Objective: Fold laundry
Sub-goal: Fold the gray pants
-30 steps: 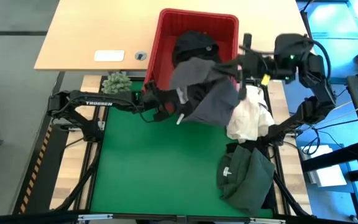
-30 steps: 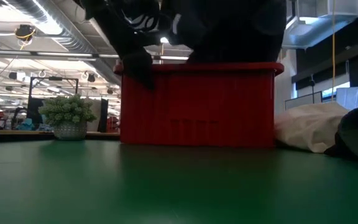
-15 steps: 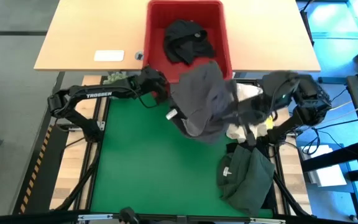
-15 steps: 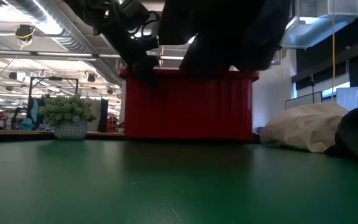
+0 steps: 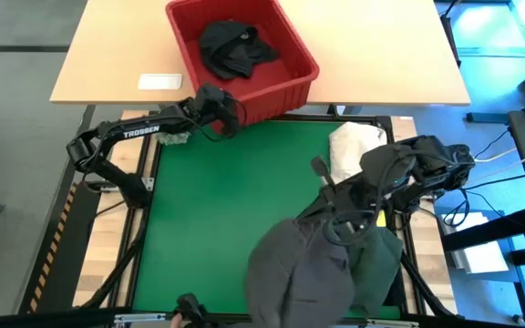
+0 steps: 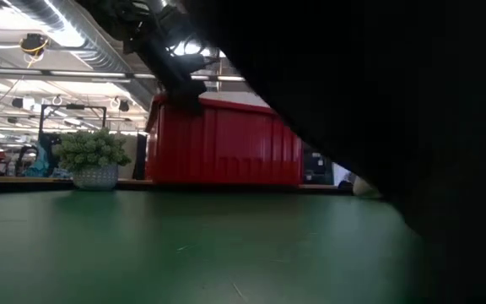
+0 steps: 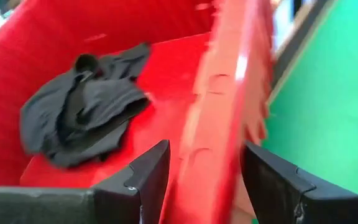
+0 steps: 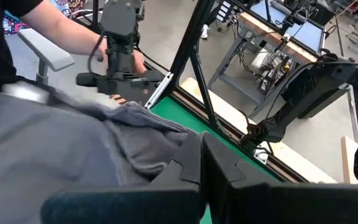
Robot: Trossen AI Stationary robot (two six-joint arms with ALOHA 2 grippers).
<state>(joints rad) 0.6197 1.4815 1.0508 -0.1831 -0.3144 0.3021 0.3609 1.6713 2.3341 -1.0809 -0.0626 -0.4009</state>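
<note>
From above, the left gripper sits at about eleven o'clock on the green table, its fingers set astride the near wall of the red basket, which stands skewed on the wooden table beyond. A black garment lies crumpled inside the basket. The right gripper is at about four o'clock, closed on a dark grey garment that spreads toward six o'clock at the near edge. A dark green garment lies just beside it, partly under it, and a cream-white cloth heap rests at two o'clock.

At table height, the grey garment fills the upper right as a dark mass; the basket stands behind, with a small potted plant well to its left.

The left wrist camera shows its fingers parted on either side of the basket's rim, the black garment inside.

The right wrist camera shows grey cloth pinched at its closed fingers, and a person's hand on a device beyond the table edge.
</note>
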